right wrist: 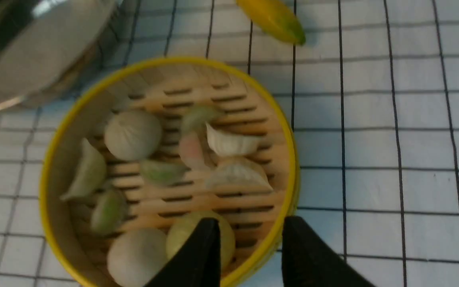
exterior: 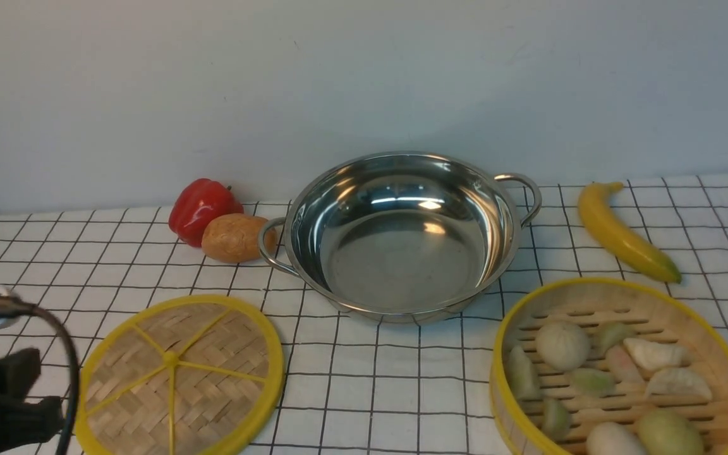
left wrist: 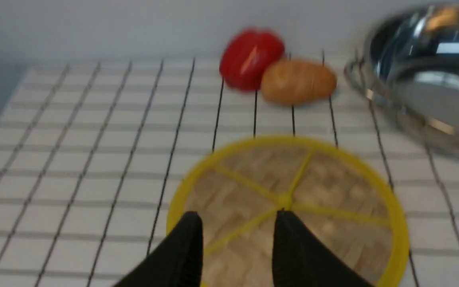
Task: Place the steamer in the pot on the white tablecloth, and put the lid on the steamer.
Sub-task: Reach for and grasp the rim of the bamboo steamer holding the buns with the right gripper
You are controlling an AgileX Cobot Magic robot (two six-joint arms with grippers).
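Observation:
The shiny steel pot [exterior: 402,234] stands empty at the middle back of the white tablecloth [exterior: 402,392]. The flat woven lid [exterior: 174,373] lies at the front left. My left gripper [left wrist: 237,223] hangs open high above the table, holding nothing; in the front view it [exterior: 48,388] is just left of the lid. The steamer [exterior: 620,373], with dumplings and buns, sits at the front right. My right gripper [right wrist: 249,225] is open, its fingers high above the table. It is out of the front view.
A red pepper [exterior: 203,208] and a brown potato [exterior: 234,237] lie just left of the pot's left handle. A yellow banana [exterior: 623,234] lies behind the steamer, right of the pot. A pale wall closes off the back.

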